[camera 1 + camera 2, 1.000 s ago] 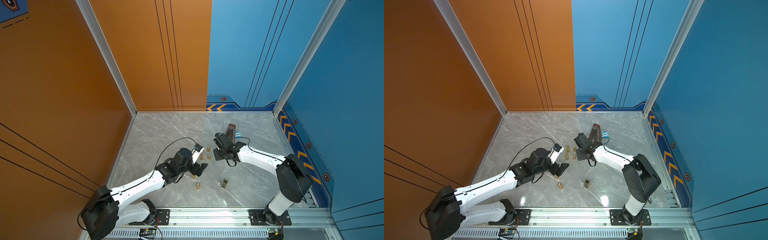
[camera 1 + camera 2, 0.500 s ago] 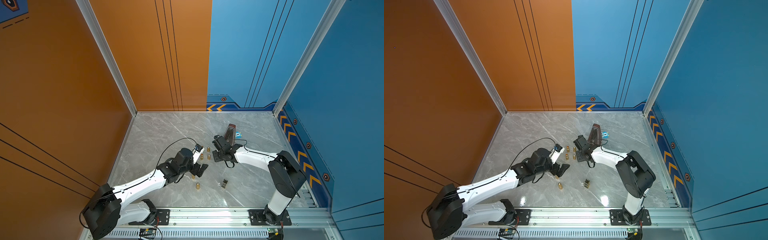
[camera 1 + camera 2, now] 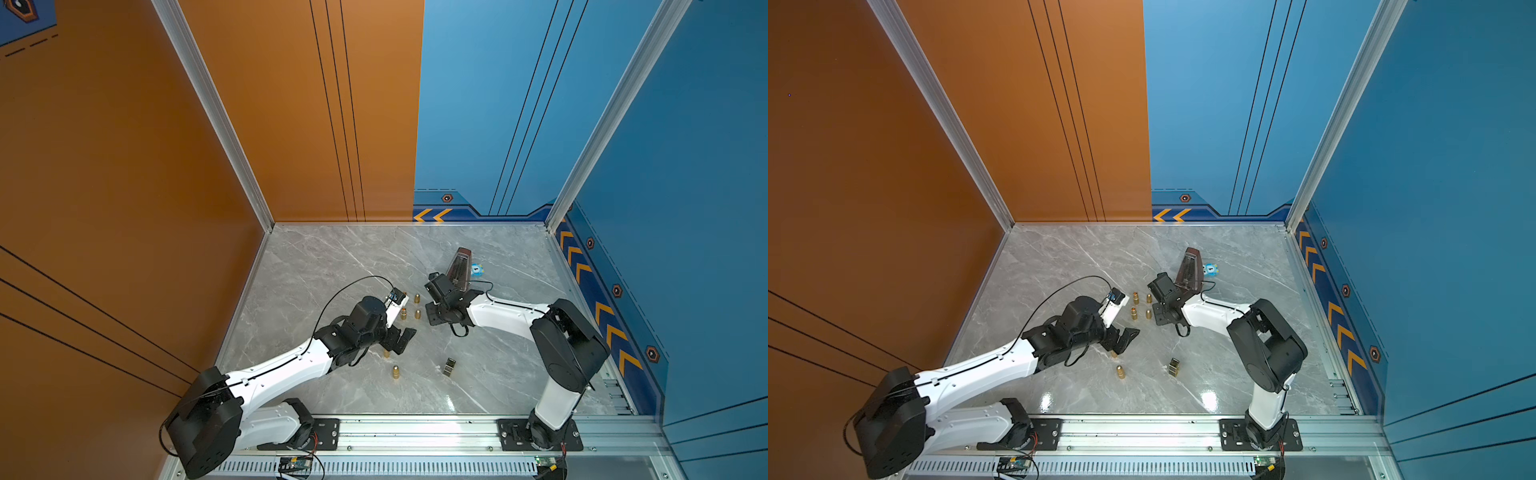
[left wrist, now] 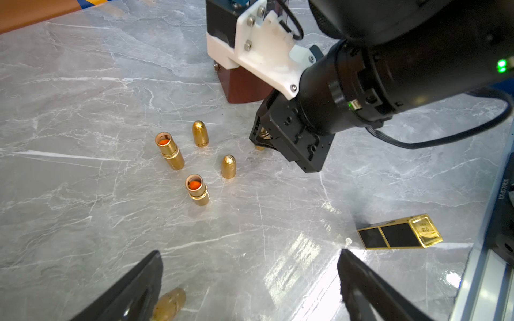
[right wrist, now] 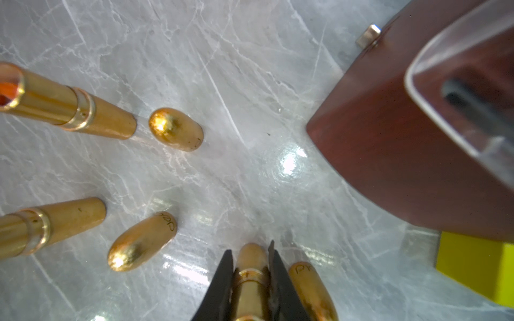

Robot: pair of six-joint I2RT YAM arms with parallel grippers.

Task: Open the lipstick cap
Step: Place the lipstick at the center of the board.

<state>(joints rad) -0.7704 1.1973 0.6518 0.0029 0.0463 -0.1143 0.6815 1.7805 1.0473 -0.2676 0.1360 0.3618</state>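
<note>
My right gripper [image 5: 250,264] is shut on a gold lipstick tube [image 5: 251,280], held upright with its foot on the marble. A loose gold cap [image 5: 310,289] rests right beside that tube. In both top views the right gripper [image 3: 436,318] [image 3: 1160,318] sits low beside the gold pieces. My left gripper [image 4: 250,266] [image 3: 401,338] is open, with bare marble between its fingers. A gold bullet-shaped piece [image 4: 169,303] lies by one finger. Two uncapped tubes [image 4: 169,151] [image 4: 197,190] show orange inside, with two caps [image 4: 200,133] [image 4: 228,166] standing near them.
A brown metronome [image 3: 459,270] stands just behind the right gripper, a small blue toy clock [image 3: 477,270] next to it. A black and gold square lipstick [image 3: 449,368] and another gold piece [image 3: 396,372] lie toward the front rail. A yellow block [image 5: 478,269] is beside the metronome.
The right arm's elbow has swung a little inward while its gripper came down with the gold tube. The left gripper has finished opening and hardly moved.
</note>
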